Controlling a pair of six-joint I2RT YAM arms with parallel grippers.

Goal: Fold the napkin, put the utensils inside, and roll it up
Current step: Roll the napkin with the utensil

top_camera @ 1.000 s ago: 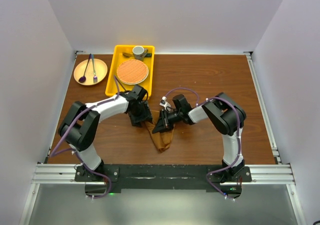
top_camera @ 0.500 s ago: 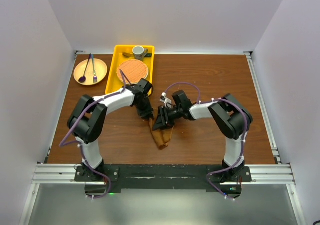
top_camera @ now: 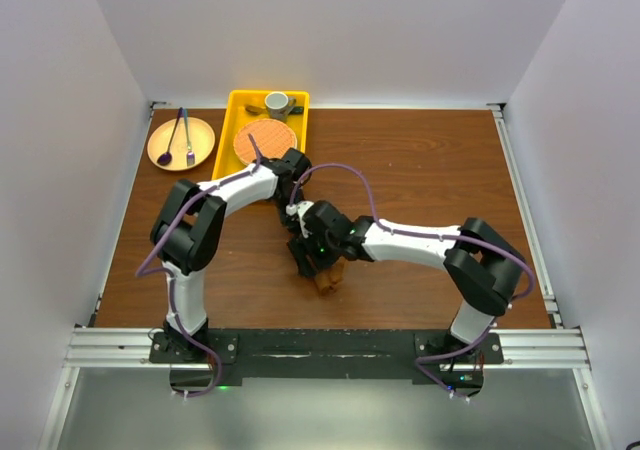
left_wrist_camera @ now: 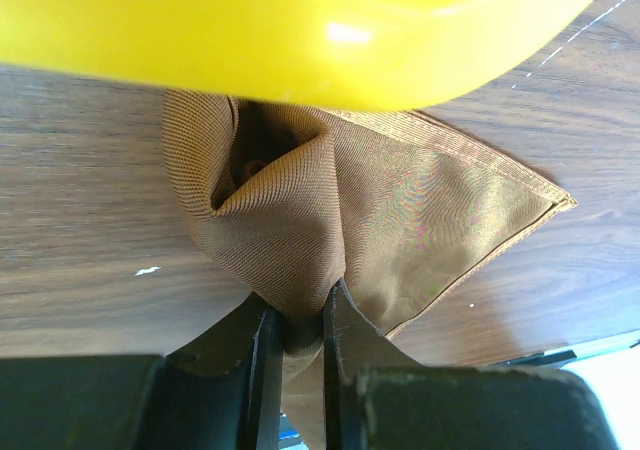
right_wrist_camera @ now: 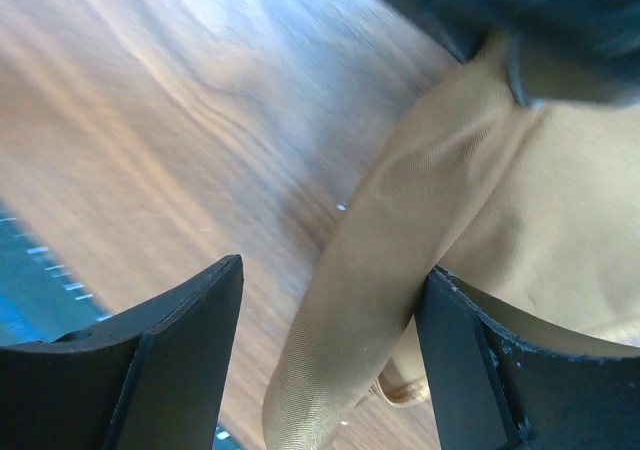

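The rust-brown napkin [top_camera: 327, 278] lies bunched at the table's middle front, mostly hidden under both wrists. My left gripper [top_camera: 293, 202] sits beside the yellow tray's near right corner. In the left wrist view the left gripper [left_wrist_camera: 297, 320] is shut on a pinched fold of the napkin [left_wrist_camera: 420, 220], whose hemmed corner lies flat to the right. My right gripper [top_camera: 303, 253] reaches in from the right. Seen from its wrist, the right gripper [right_wrist_camera: 333, 270] stands open, and a rolled fold of the napkin [right_wrist_camera: 400, 230] passes loosely between its fingers. The utensils are on the tan plate.
The yellow tray [top_camera: 222, 160] at the back left holds a round orange woven mat [top_camera: 265, 142] and a cup [top_camera: 277, 102]. Its rim [left_wrist_camera: 300, 30] looms just beyond my left fingers. A tan plate [top_camera: 203, 142] with a purple spoon and a dark fork sits left of it.
My left gripper has shut on the napkin and drawn toward the tray. My right gripper has opened, letting go of the cloth, and turned. The napkin has bunched up smaller.
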